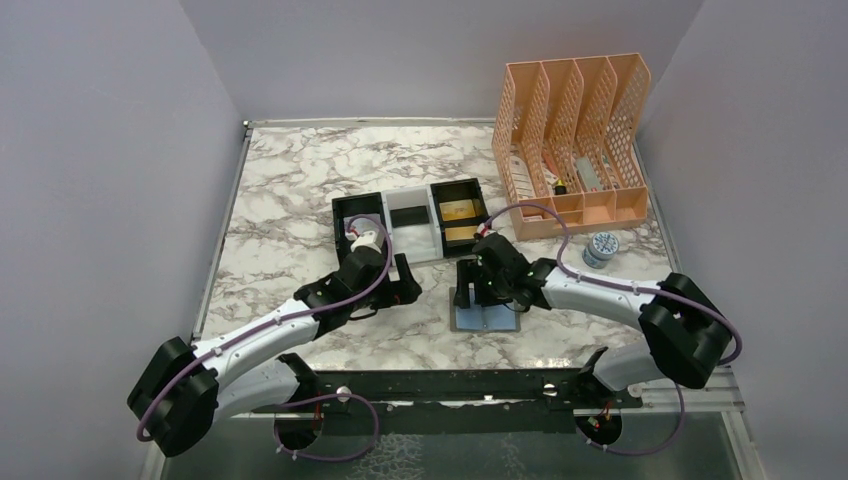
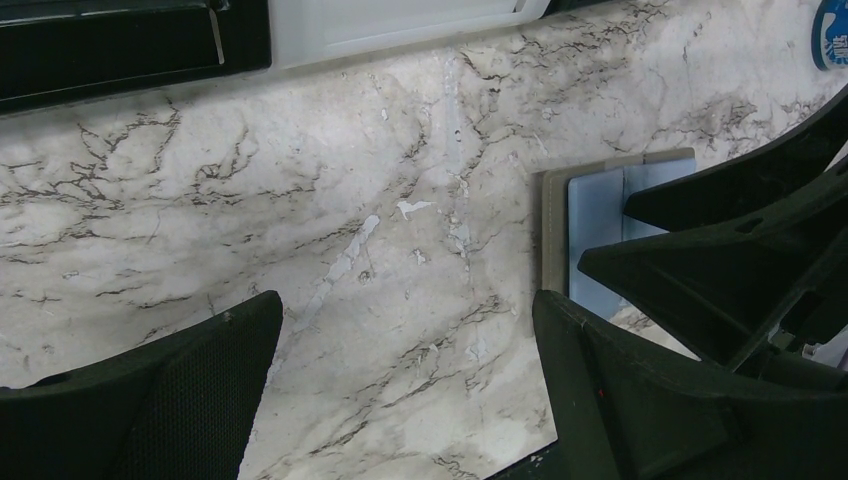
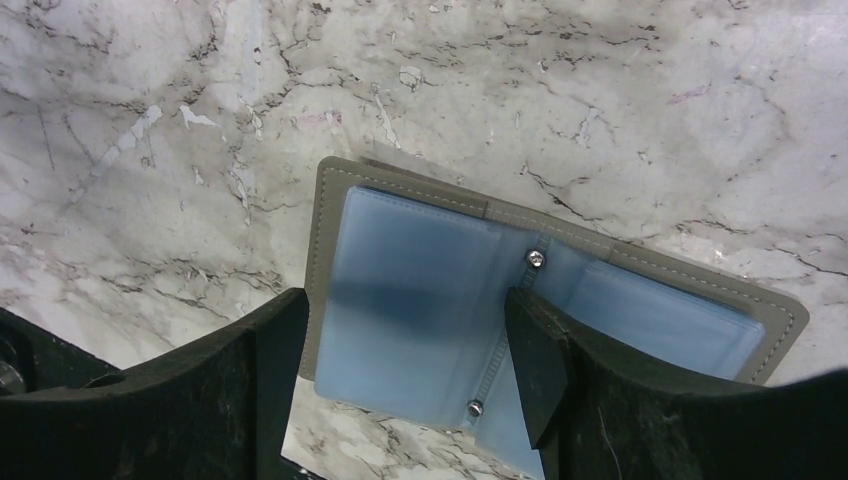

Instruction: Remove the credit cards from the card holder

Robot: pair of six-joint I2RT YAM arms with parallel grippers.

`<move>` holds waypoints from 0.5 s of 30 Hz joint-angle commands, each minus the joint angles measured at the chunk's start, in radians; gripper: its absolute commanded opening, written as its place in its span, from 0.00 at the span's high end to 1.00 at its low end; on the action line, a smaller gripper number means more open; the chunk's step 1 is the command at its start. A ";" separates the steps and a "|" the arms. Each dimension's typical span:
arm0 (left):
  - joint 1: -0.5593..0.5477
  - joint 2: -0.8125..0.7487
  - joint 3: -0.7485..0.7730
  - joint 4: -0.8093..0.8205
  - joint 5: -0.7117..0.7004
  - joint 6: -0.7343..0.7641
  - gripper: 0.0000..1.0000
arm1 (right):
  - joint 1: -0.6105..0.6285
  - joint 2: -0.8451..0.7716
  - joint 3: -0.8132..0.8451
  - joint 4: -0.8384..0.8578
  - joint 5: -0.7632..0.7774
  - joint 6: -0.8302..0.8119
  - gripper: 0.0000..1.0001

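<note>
Lying open and flat on the white-and-grey marbled counter [image 1: 300, 190], directly beneath the right tool [image 3: 405, 310]: one grey-taupe bifold card holder [image 3: 440, 270]. Its blue-grey translucent sleeves face up inside a stitched border, with two small silver rivets [image 3: 536, 258] along the central spine. Whether any card sits inside the sleeves cannot be told.

Right tool: fingers apart, clamped on nothing. One finger stands at the holder's outer edge and the other over the spine, so one sleeve panel lies between them. The second panel extends outside that finger. Whether the fingertips touch the holder cannot be told.

Left tool [image 2: 405, 310]: fingers spread wide, with only bare counter between them. The card holder lies ahead of it, off to the side of one finger, with the right tool's black fingers over it.

Gold-yellow flat plastic cards [image 1: 459, 211]: two, inside the black end compartment of a black-and-white three-compartment tray [image 1: 415, 245]. They are just beyond the right tool and apart from the holder.

Peach mesh plastic file rack [image 1: 575, 140]: upright, further beyond the right tool, behind the tray's end. The items in its slots are too small to identify.

Small round blue-and-white tin [image 1: 600, 248]: on the counter beside the right arm, near the rack's front.
</note>
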 commanded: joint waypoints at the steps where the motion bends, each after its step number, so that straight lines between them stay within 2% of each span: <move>1: 0.006 0.007 0.026 0.030 0.024 -0.005 0.01 | 0.019 0.043 0.041 -0.051 0.048 -0.018 0.28; 6: 0.006 0.014 0.024 0.030 0.025 -0.005 0.01 | 0.050 0.106 0.054 -0.070 0.084 -0.009 0.29; 12: 0.006 0.023 0.029 0.027 0.033 0.000 0.01 | 0.051 0.168 0.024 -0.072 0.162 0.049 0.42; 15: 0.005 0.026 0.027 0.027 0.034 0.001 0.01 | 0.051 0.173 0.020 -0.082 0.195 0.044 0.44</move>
